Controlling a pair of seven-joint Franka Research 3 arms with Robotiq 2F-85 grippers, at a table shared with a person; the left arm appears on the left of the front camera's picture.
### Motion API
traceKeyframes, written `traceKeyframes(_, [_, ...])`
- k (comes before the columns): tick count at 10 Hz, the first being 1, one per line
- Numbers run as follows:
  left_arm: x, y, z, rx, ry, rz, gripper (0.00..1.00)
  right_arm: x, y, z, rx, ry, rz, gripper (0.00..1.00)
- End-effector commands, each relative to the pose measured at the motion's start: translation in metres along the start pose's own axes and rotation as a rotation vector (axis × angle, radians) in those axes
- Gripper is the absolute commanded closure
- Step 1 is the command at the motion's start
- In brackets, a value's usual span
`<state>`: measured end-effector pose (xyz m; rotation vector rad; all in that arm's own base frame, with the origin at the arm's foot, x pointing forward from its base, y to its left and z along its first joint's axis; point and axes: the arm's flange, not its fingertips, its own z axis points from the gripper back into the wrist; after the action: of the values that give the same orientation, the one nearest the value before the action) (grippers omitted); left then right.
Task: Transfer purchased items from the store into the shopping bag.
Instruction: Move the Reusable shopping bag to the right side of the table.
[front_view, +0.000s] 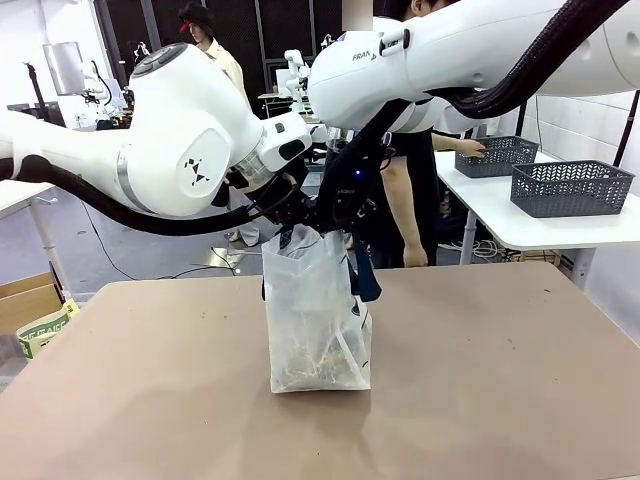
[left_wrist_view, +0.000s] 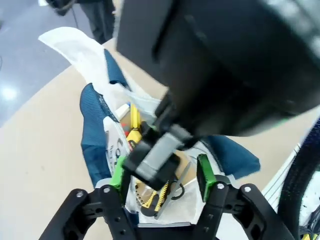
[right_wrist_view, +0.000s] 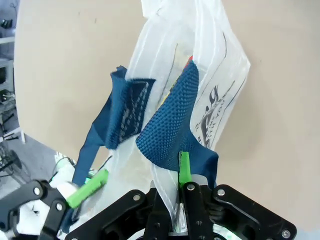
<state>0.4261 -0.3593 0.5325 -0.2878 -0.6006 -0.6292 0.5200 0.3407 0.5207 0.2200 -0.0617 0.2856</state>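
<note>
— surface?
— tan matte tabletop (front_view: 140, 400), smooth, with a few faint specks. shopping bag (front_view: 315, 300) upright near the middle, translucent plastic, base resting on the top, mouth drawn upward.
— drawn up by what?
— right gripper (right_wrist_view: 180, 172), fingers pressed together, pinching the bag's rim plastic along with a fold of navy strap handle (right_wrist_view: 170, 125). dark lettering on the plastic just beside the pinch.
— and the left gripper (left_wrist_view: 161, 175)?
— spread, green pads (left_wrist_view: 204, 175) well apart above the open mouth, closed on nothing. right arm's black body close in front of that lens, blurred.
— inside the bag?
— yellow pack (left_wrist_view: 134, 125) near the top among white plastic folds. something striped yellow and black lower down, cannot tell what. brownish jumble (front_view: 318, 372) at the very bottom, seen through the plastic from the front.
— room?
— person (front_view: 405, 200) in dark clothes standing past the far edge, one hand at a dark grey mesh basket (front_view: 497, 155) on a white side table (front_view: 540, 225). second mesh basket (front_view: 570, 187) just beside the first. cardboard box (front_view: 25, 295) and green-printed carton (front_view: 45, 328) low down off the tabletop's left edge. grey floor with loose cables beyond, dark framed racks along the back.
</note>
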Motion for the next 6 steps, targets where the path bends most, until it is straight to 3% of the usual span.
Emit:
traceKeyframes(1, [-0.012, 0.007, 0.012, -0.057, -0.013, -0.008, 0.00, 0.004, 0.003, 0.000, 0.021, 0.005, -0.027, 1.00])
traceKeyframes(6, [-0.015, 0.009, 0.029, -0.110, -0.036, -0.010, 0.00, 0.004, 0.004, -0.003, 0.008, 0.009, -0.024, 1.00])
